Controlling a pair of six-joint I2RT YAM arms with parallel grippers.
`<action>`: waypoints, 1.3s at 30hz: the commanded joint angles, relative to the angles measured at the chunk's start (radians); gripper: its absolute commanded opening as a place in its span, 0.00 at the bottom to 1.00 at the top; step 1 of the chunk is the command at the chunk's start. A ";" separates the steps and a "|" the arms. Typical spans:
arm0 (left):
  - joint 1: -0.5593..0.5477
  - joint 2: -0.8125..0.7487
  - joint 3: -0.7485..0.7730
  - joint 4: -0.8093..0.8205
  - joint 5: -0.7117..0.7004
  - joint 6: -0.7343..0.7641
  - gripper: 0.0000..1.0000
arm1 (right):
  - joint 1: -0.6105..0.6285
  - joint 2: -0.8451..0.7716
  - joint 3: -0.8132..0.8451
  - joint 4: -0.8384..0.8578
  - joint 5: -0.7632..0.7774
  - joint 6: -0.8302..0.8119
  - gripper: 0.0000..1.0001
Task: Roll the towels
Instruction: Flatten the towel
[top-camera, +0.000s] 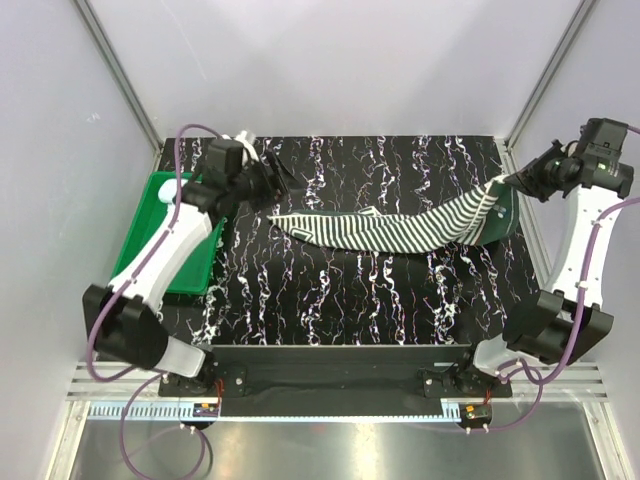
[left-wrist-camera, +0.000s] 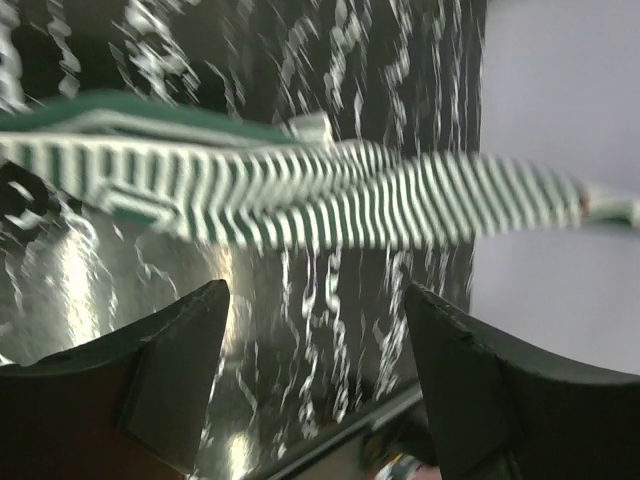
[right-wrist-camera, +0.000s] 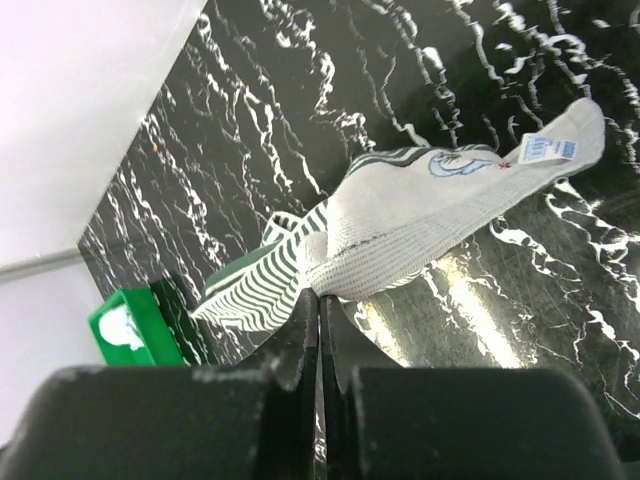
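The striped towel (top-camera: 400, 228) lies stretched across the black marbled table, its right end lifted. My right gripper (top-camera: 512, 185) at the far right is shut on that end. In the right wrist view the pinched cloth (right-wrist-camera: 400, 220) bunches just past the shut gripper (right-wrist-camera: 320, 300), and a small label (right-wrist-camera: 548, 148) shows at its corner. My left gripper (top-camera: 280, 178) hovers open just above and left of the towel's left end. In the left wrist view the gripper (left-wrist-camera: 315, 292) has nothing between its fingers and the towel (left-wrist-camera: 300, 195) runs across beyond them. A plain light blue towel cannot be made out.
A green tray (top-camera: 150, 255) sits at the table's left edge, partly under my left arm, with something pale (top-camera: 165, 195) in its far corner; it also shows in the right wrist view as the tray (right-wrist-camera: 150, 335). White walls and metal posts close in the back and sides.
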 joint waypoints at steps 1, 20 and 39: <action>-0.060 -0.087 -0.108 0.000 -0.144 0.138 0.77 | 0.066 -0.042 0.050 0.015 0.030 -0.029 0.00; -0.542 -0.242 -0.300 0.218 -0.265 0.133 0.77 | 0.273 -0.020 0.836 0.213 -0.121 0.082 0.00; -0.835 0.264 -0.061 0.252 -0.435 0.254 0.99 | 0.440 0.035 0.813 0.033 0.181 -0.175 0.00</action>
